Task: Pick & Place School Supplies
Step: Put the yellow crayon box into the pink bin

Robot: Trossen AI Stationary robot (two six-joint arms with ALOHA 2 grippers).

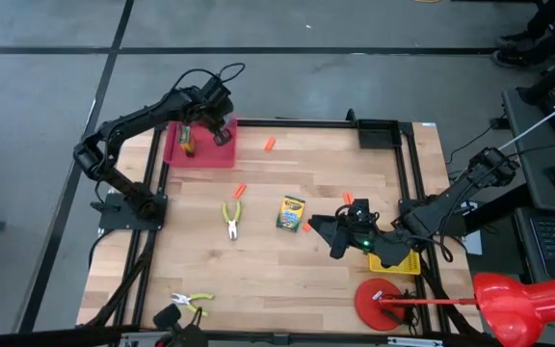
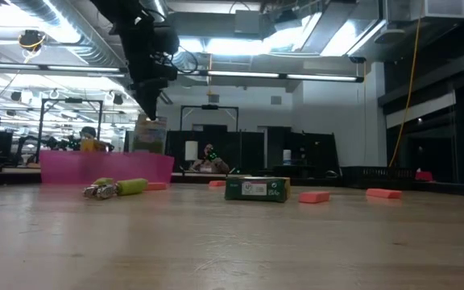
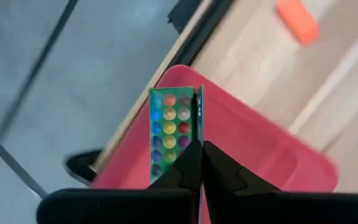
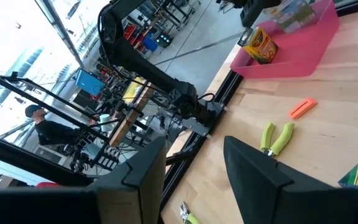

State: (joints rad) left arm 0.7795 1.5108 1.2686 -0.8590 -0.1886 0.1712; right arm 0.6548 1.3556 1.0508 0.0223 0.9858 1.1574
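Observation:
My left gripper [image 1: 203, 123] is at the far left, above the pink tray [image 1: 222, 154], shut on a flat green box with rows of coloured dots [image 3: 173, 127]. An orange-yellow crayon box [image 4: 263, 46] lies in that tray. My right gripper [image 1: 338, 234] hovers open at mid-right, near the green-and-yellow crayon box [image 1: 292, 212] lying flat on the wood. One pair of pliers [image 1: 231, 217] lies mid-table and another [image 1: 193, 301] by the near edge. Orange stubs [image 1: 270, 145] [image 1: 239, 190] lie scattered. My left gripper pinches the green box by its upper end [image 3: 188, 149] between its two shut fingers. The fingers come from above, slanting down. The box hangs upright below them [image 2: 150, 133] over the pink tray.
A yellow mesh basket [image 1: 398, 258] sits at the near right, just behind my right arm, with a red disc [image 1: 379, 299] and a red bulky object [image 1: 528, 299] in front of it. Black frame rails [image 1: 393, 130] border the table. Bare wood lies between the two pliers.

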